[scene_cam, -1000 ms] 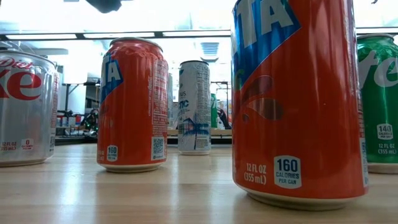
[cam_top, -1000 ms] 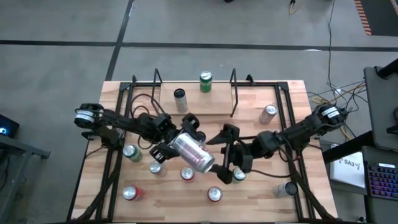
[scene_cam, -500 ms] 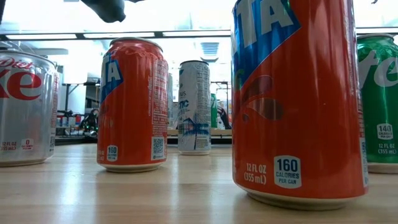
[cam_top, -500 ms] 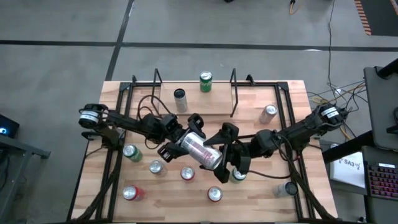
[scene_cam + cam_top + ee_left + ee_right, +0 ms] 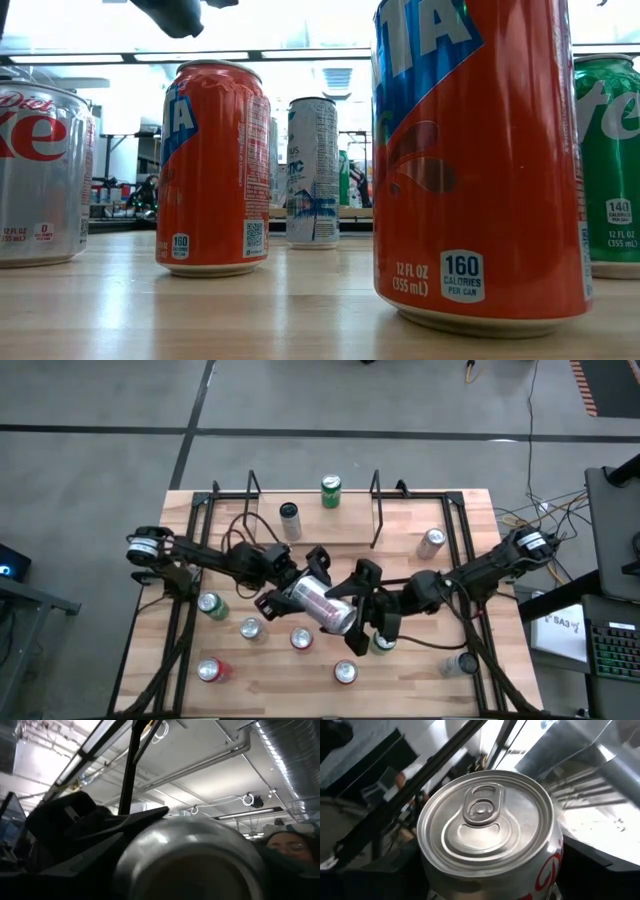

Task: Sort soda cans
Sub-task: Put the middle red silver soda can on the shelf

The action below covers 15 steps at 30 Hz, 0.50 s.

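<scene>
A silver soda can (image 5: 322, 603) with red lettering hangs tilted in the air over the table's middle, between my two grippers. My left gripper (image 5: 297, 582) has its bottom end (image 5: 195, 865), my right gripper (image 5: 355, 608) its top end with the pull tab (image 5: 482, 820). On the table stand other soda cans: green (image 5: 331, 491), silver (image 5: 290, 517), silver (image 5: 432, 541), green (image 5: 210, 605), silver (image 5: 250, 628), red (image 5: 301, 639), red (image 5: 344, 672). My left gripper has the can's bottom end (image 5: 150, 850) between its two fingers (image 5: 85, 845), coming from the table's left and slanting upward. The can is lifted clear of the table. My right gripper has the can's wall just below the top rim (image 5: 547, 870) between its two fingers, coming from the table's right. The can's top faces back along the fingers.
A green can (image 5: 383, 643) stands right under my right gripper, a red one (image 5: 210, 671) near the front left, a grey one (image 5: 460, 663) at the front right. Black frame rails (image 5: 375, 510) rise at the back and along both sides. The low view shows orange-red cans (image 5: 480, 160) close up.
My left gripper has carried the silver can a little toward the table's right and slightly down, so the can's top end now lies between my right gripper's fingers. The can has stayed tilted and clear of the table.
</scene>
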Motion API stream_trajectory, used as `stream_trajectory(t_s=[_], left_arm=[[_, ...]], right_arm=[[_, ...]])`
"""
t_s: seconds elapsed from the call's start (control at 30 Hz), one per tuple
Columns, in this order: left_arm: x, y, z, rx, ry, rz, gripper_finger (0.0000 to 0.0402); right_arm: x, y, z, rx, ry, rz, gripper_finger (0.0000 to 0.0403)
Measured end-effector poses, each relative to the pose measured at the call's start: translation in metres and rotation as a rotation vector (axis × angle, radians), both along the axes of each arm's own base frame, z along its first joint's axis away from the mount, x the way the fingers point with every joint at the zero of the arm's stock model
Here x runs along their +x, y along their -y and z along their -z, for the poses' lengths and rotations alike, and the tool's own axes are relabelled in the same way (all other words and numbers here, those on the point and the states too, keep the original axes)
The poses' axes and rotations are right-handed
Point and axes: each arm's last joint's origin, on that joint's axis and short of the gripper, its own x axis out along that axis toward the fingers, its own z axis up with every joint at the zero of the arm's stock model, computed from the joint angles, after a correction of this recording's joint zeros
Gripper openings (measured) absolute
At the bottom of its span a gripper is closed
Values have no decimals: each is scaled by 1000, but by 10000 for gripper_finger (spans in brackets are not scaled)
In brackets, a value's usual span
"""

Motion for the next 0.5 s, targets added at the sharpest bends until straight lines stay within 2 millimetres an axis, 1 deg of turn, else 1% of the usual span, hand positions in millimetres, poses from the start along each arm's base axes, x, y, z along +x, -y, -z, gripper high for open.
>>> stream_trajectory(t_s=[0.1,0.23,0.4,0.5], left_arm=[[0,-2,0,7,-11,8,354],[-5,-13,-6,79,8,50,375],[-11,-37,-15,110,1,68,378],[-15,-52,-19,140,-9,53,374]], right_arm=[[1,0,3,-2,-31,4,309],[-5,2,-4,46,-21,-13,308],[-18,8,-19,114,-44,-28,304],[-31,14,-31,185,-76,-16,304]])
